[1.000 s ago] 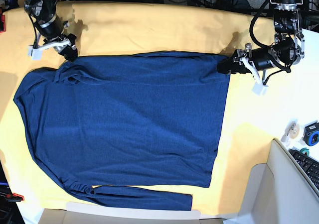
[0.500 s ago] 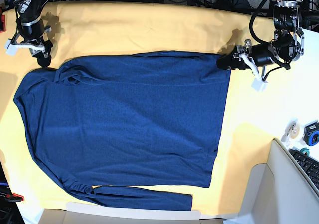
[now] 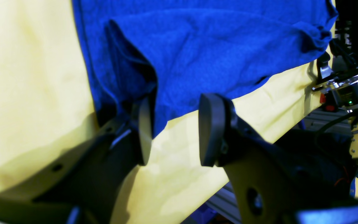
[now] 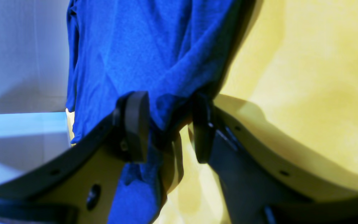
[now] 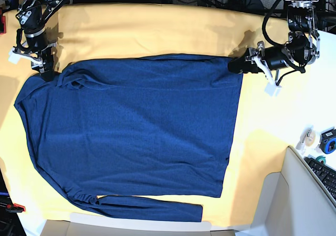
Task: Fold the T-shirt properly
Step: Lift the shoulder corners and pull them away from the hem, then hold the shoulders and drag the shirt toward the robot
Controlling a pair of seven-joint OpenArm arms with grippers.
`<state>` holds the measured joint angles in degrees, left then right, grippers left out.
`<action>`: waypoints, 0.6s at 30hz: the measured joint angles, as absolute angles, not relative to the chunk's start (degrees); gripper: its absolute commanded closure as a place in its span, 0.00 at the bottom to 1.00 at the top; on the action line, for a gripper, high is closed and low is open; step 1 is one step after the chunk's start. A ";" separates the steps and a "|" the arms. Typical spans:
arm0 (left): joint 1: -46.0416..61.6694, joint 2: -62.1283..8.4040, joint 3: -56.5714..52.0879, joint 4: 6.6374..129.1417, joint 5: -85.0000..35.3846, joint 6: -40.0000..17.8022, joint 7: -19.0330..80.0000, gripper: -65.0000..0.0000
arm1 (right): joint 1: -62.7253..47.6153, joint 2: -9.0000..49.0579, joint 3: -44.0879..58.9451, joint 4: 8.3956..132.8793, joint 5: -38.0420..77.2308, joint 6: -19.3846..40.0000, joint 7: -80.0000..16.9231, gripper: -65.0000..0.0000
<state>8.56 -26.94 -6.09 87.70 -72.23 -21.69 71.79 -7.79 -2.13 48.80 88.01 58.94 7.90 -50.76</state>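
Note:
The dark navy long-sleeved T-shirt (image 5: 136, 126) lies spread flat on the yellow cloth (image 5: 157, 31), one sleeve folded along its near edge. My left gripper (image 5: 233, 66) sits at the shirt's far right hem corner. In the left wrist view it (image 3: 174, 130) is open, one finger (image 3: 143, 130) on the T-shirt (image 3: 213, 46) edge and yellow cloth showing in the gap. My right gripper (image 5: 46, 72) is at the far left shoulder. The right wrist view shows it (image 4: 169, 127) open, straddling a bunched fold of the T-shirt (image 4: 141, 46).
A white tabletop (image 5: 310, 110) extends right of the cloth, with tape rolls (image 5: 310, 137) and a keyboard (image 5: 325, 175) near the right edge. A grey box (image 5: 294, 204) stands at the front right. Cables hang along the back edge.
The right arm swung left and then moved over the shirt's far left shoulder. The left gripper edged slightly closer to the hem corner. The shirt has not moved.

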 measured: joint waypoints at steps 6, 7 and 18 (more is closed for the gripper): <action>8.56 -26.83 -6.09 87.70 -72.20 -21.69 71.79 0.63 | -5.78 -2.31 50.22 87.94 59.05 3.14 -50.98 0.64; 8.56 -26.83 -6.09 87.70 -72.25 -21.67 71.81 0.63 | -5.17 -2.26 50.30 87.94 58.67 1.26 -51.00 0.65; 8.56 -26.83 -6.09 87.72 -72.23 -21.45 71.81 0.63 | -0.93 -2.31 50.33 87.96 59.83 -18.81 -49.56 0.65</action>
<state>8.56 -26.83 -6.09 87.72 -72.23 -21.45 71.81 -0.93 -2.31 50.33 87.96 59.83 -18.81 -49.56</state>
